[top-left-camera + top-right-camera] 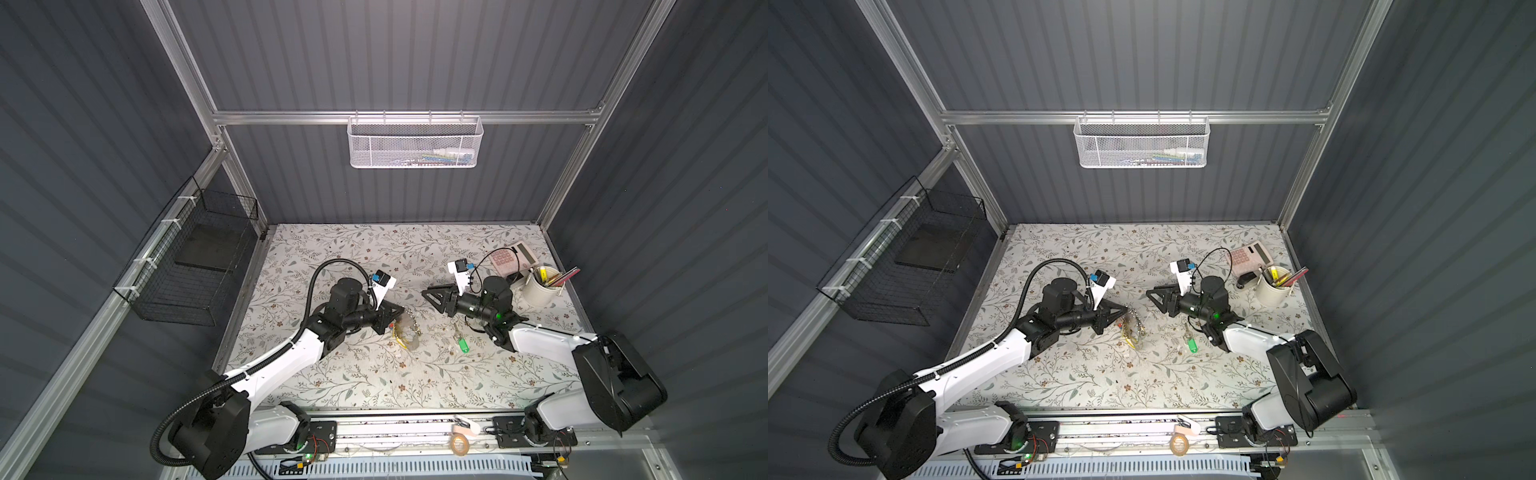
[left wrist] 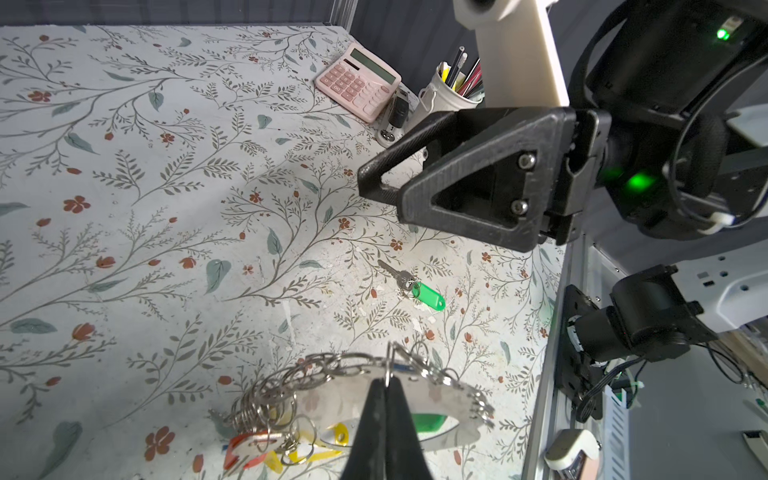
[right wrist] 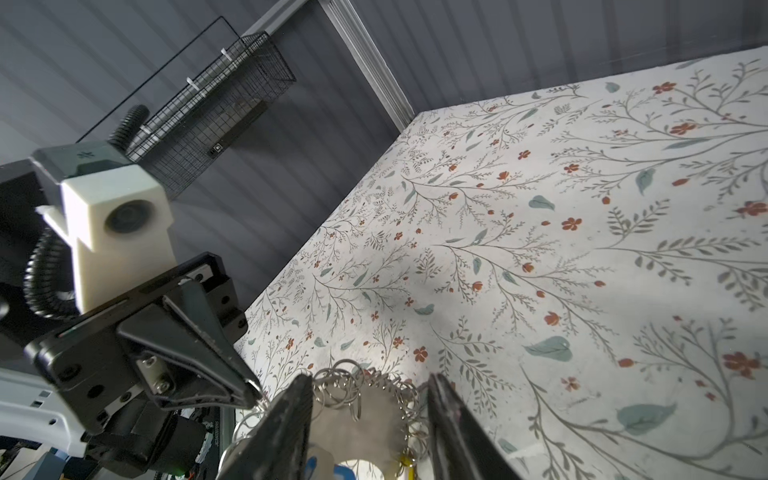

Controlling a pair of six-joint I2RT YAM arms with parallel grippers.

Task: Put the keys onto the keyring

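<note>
Left end effector (image 2: 385,388), closest to its wrist camera, was clenched on the keyring (image 2: 440,392). It pinched the keyring's upper rim and held it tilted over the table (image 2: 124,208). Small rings and red and yellow tags dangled from the keyring. Could not tell whether its lower edge touched the table.

Right end effector (image 3: 370,384) was released, fingers apart with nothing between them. It sat near the keyring and pointed towards it in both top views.

Keys (image 1: 460,341) lay flat and loose on the table beneath the right arm's wrist, apart from the keyring. Green tag (image 2: 430,297) lay towards the front edge, with the blades pointing away from it.

Handling, as judged:
- **Keys:** probably light, stiff and thin. Lying flat on the table, the smooth metal gave fingers little to get under and would likely slip.
- **Green tag:** thicker plastic and the better purchase. Best taken across its width, close to its tiny ring, so the blades swing less and the ring stays free for threading.
- **Keyring:** looked heavier and rigid. Its loose hangings could swing and snag.
</note>
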